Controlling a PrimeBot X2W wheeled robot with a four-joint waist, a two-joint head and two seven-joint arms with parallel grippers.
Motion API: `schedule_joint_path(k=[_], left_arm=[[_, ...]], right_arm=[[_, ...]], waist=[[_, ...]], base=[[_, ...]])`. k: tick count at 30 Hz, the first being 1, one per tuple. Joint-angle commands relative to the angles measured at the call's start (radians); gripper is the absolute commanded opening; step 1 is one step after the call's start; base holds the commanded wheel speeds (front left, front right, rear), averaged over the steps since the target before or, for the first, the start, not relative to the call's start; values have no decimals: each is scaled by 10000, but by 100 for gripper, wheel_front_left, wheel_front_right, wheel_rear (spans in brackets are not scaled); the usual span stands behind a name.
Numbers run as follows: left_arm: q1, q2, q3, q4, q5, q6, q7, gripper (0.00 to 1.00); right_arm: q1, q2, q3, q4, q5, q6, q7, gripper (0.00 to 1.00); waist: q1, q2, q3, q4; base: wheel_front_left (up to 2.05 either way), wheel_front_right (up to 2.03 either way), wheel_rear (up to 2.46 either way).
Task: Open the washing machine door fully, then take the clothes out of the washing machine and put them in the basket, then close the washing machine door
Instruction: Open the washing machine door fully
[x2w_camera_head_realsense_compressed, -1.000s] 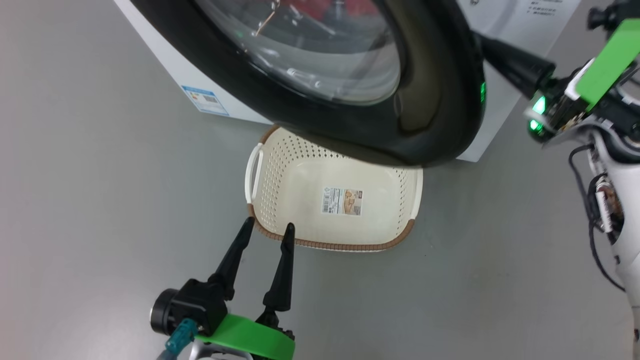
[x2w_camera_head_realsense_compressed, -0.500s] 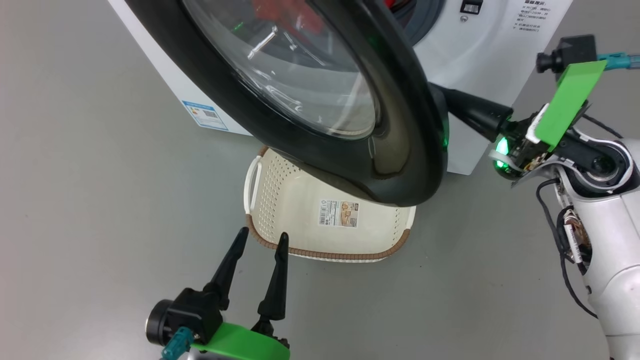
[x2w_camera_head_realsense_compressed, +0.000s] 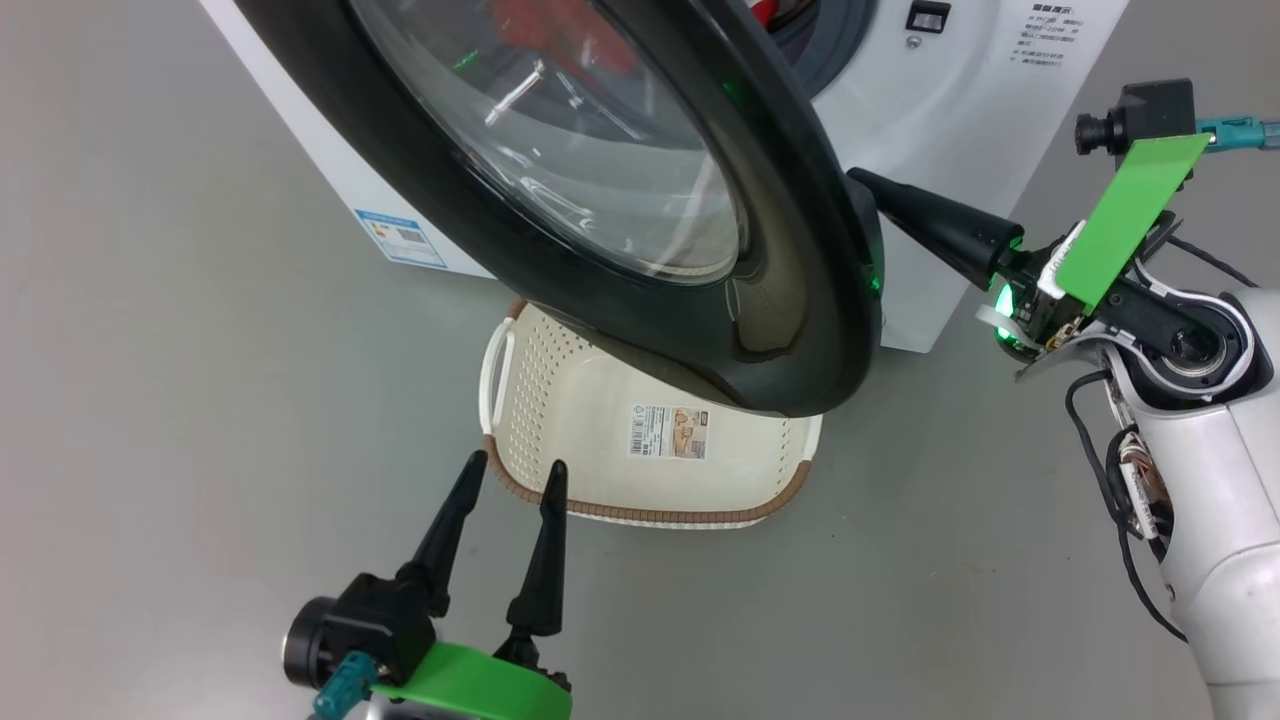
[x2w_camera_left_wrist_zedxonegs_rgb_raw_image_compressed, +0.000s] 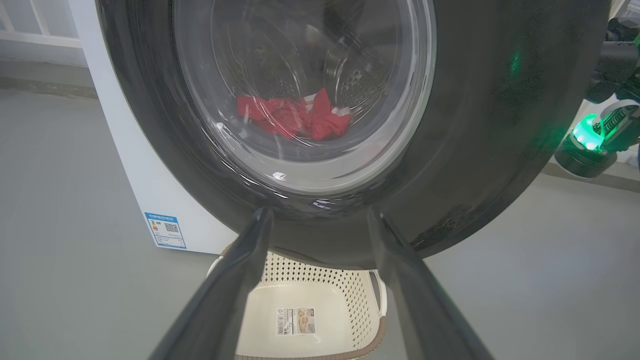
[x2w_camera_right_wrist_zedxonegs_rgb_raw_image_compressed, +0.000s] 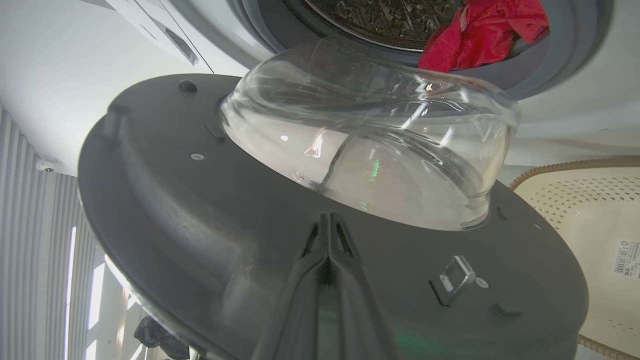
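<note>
I have the door (x2w_camera_head_realsense_compressed: 800, 300) partly open, my right gripper (x2w_camera_right_wrist_zedxonegs_rgb_raw_image_compressed: 327, 217), jaws together, against its inner face; the clothes (x2w_camera_left_wrist_zedxonegs_rgb_raw_image_compressed: 292, 116) lie inside the washing machine (x2w_camera_head_realsense_compressed: 950, 100), the basket (x2w_camera_head_realsense_compressed: 640, 512) sits empty below, and my left gripper (x2w_camera_head_realsense_compressed: 515, 462) hovers, jaws apart.

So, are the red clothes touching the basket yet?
Apart. The right wrist view shows the clothes inside the washing machine, its white front between them and the bare basket.
</note>
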Motion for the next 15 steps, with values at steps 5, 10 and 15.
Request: schedule_joint_path(k=[5,10,15], left_arm=[[130,100,501,-225,163,-130,-122,100],[247,100,710,-174,231,-189,-122,100],[384,100,948,-85,333,-294,-122,100]], right_arm=[[547,-5,15,-314,-440,6,-701,100],[1029,-116,101,-231,-728,6,-1307,100],[1647,-229,188,-208,-798,6,-1798,100]], waist=[[0,0,-127,-184],[0,0,-273,-407],[0,0,-470,-633]], base=[[0,0,0],[0,0,0],[0,0,0]])
